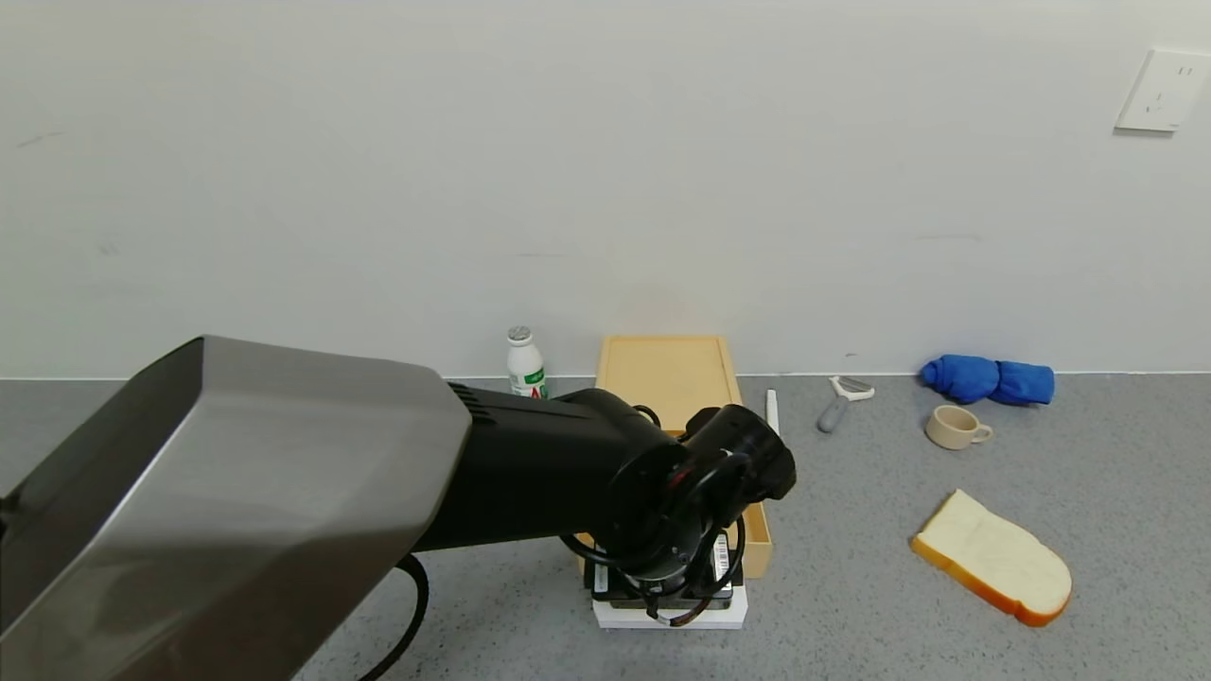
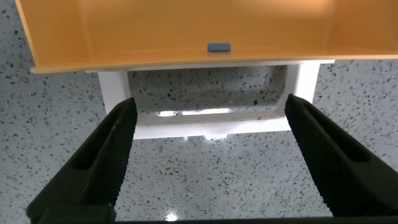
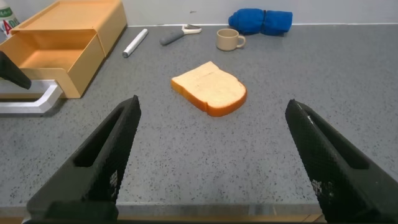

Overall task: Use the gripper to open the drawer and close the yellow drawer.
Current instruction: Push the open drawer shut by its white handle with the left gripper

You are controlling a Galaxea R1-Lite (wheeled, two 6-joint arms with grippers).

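The tan-yellow drawer (image 1: 670, 374) stands at the back by the wall. Its tray (image 1: 757, 544) is slid out toward me, and the white loop handle (image 1: 733, 617) lies flat on the counter at its front. My left gripper (image 1: 667, 601) hangs over that handle. In the left wrist view the gripper (image 2: 211, 102) is open, its dark fingers (image 2: 106, 155) at the two ends of the handle (image 2: 205, 127), below the tray front (image 2: 186, 31). My right gripper (image 3: 212, 104) is open and empty, off to the right, well above the counter. From there the tray (image 3: 53, 53) shows empty.
A white bottle (image 1: 526, 364) stands left of the drawer. Right of it lie a white stick (image 1: 772, 411), a peeler (image 1: 840, 402), a beige cup (image 1: 956, 427), a blue cloth (image 1: 989, 380) and a bread slice (image 1: 993, 558).
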